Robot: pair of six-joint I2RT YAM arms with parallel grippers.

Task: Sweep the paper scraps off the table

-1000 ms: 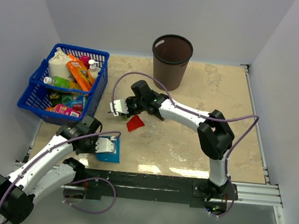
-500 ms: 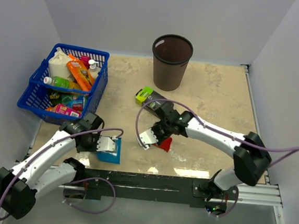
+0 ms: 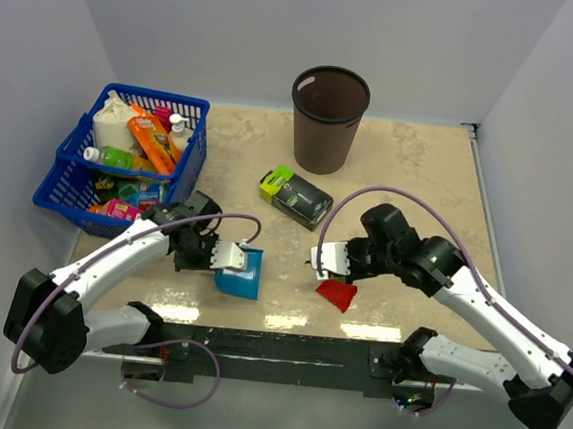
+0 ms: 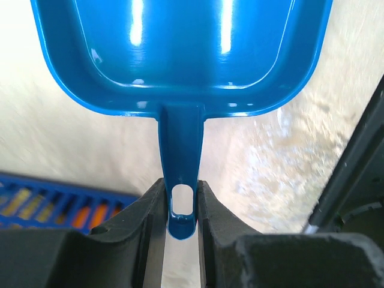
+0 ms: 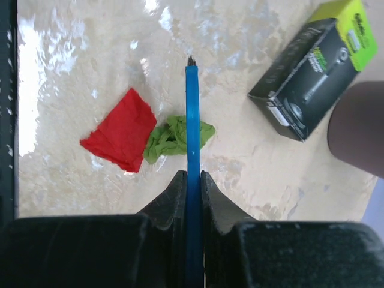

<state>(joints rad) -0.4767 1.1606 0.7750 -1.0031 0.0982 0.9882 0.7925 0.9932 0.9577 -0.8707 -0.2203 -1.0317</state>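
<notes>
Left hand [image 4: 180, 204] clamps blue dustpan [image 4: 180, 54] handle. Right hand [image 5: 192, 186] pinches thin blue tool [image 5: 191, 120] at red, green paper scraps [image 5: 123, 137] on tabletop [image 5: 90, 60]

High view from near side over whole table [image 3: 420, 176], wrist views close along jaws, box [image 5: 312, 69] shared with right wrist

Open table [image 3: 287, 265] between dustpan [image 3: 240, 274] and red scrap [image 3: 338, 293]; box [image 3: 295, 195], bin [image 3: 328, 118] stand beyond.

Red scrap [image 5: 120, 137] touches green scrap [image 5: 171, 138] on beige table [image 3: 420, 176].
</notes>
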